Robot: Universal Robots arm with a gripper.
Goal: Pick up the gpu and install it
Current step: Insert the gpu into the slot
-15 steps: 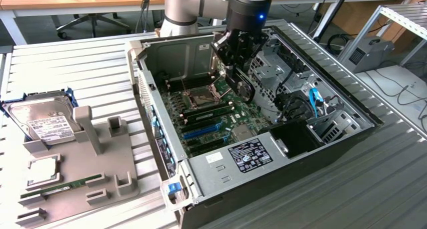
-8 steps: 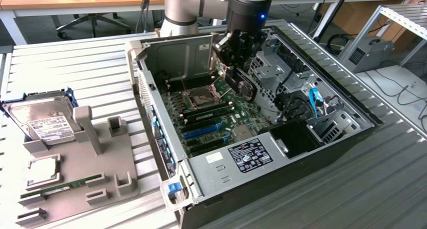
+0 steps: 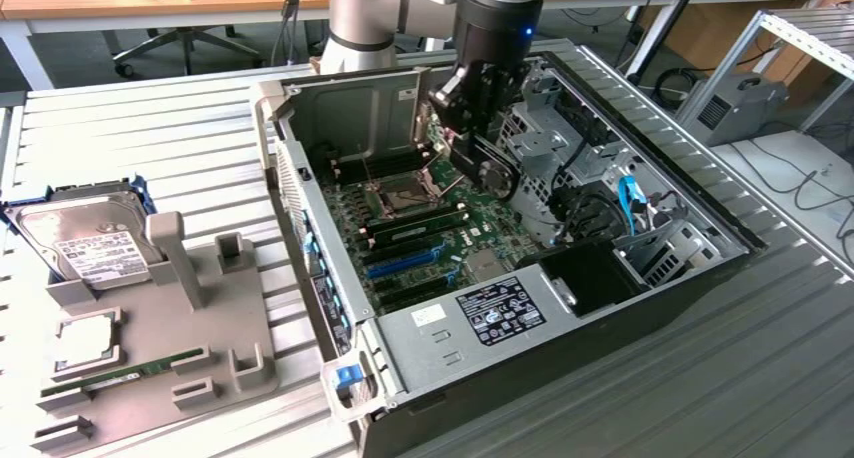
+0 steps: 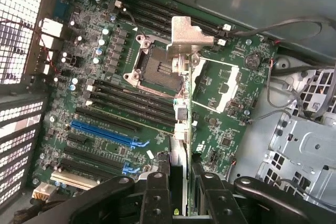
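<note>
1. The gpu is held in the air by the gripper over the open computer case, at about 1 o'clock from the middle of the exterior view.
2. The fingers are seen part-way closed. One is pressed on each face of the card, which is clamped edge-on between them.
3. In the exterior view the card is seen hanging at about 5 o'clock from the fingers, with its black fan turned outward. Its silver bracket is carried at the end farthest from the fingertips.
4. The card is kept clear of the motherboard, near the CPU socket. The blue slot is found at about 7 o'clock from the card.
5. A hard drive and a memory stick are seen on the grey holder, at about 8 o'clock in the exterior view.
</note>
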